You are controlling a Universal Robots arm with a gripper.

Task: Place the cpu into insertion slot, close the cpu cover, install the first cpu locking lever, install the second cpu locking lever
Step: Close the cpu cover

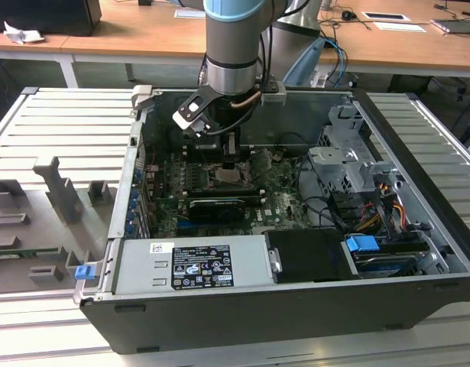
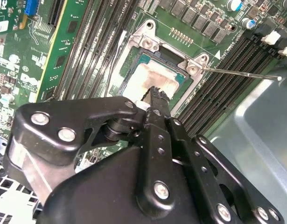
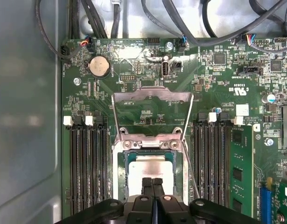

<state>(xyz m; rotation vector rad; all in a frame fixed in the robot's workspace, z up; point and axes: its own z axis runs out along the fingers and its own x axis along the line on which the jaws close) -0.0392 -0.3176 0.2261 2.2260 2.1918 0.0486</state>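
The gripper point(image 3: 152, 181) is clenched, its two fingers pressed together with nothing between them, and the tips are on or just above the cpu point(image 3: 150, 164). The cpu lies flat in the insertion slot point(image 3: 119, 168). The cpu cover point(image 3: 152, 94) is swung back on its hinge, off the slot. In the exterior view, the graphics card point(image 1: 218, 208) lies at six o'clock from the gripper, near it.

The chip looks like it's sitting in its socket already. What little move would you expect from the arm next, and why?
Probably a short lift straight up. In the first wrist view the cpu lies in the insertion slot, the shut gripper hangs right at the chip's top, and the cpu cover stands open. Where it is, the gripper would likely block the cover from swinging down.
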